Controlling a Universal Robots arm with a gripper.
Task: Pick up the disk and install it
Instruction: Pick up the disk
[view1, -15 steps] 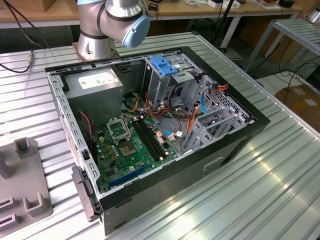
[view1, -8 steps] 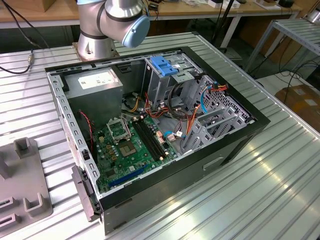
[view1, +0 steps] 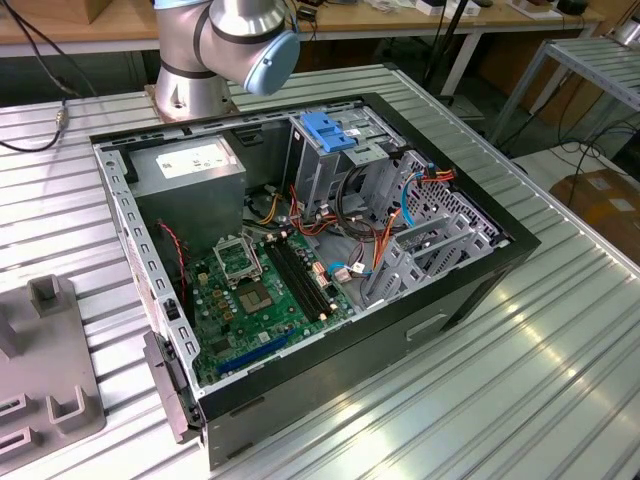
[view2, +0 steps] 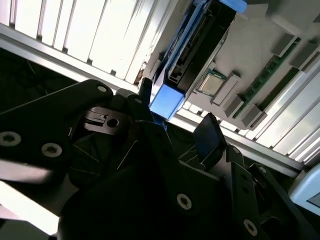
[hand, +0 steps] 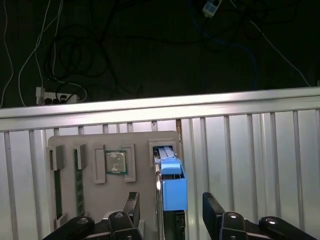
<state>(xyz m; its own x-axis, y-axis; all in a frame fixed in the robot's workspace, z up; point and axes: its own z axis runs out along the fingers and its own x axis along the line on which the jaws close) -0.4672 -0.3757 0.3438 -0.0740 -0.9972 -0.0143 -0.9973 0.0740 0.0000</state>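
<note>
Straddling the disk (hand: 173, 192), the gripper (hand: 172, 212) is spread apart, one finger off each broad face, and nothing is clamped. The disk is stood on edge in a slot of the grey holder (hand: 95, 200), which is seen at the 8 o'clock of the case (view1: 450, 300) in the exterior view. A square grip is judged best, with the jaws centred and closed evenly on the flat faces. Its long axis is laid parallel to the slats of the table (hand: 260, 165), with the blue tab end nearest the fingers.
</note>
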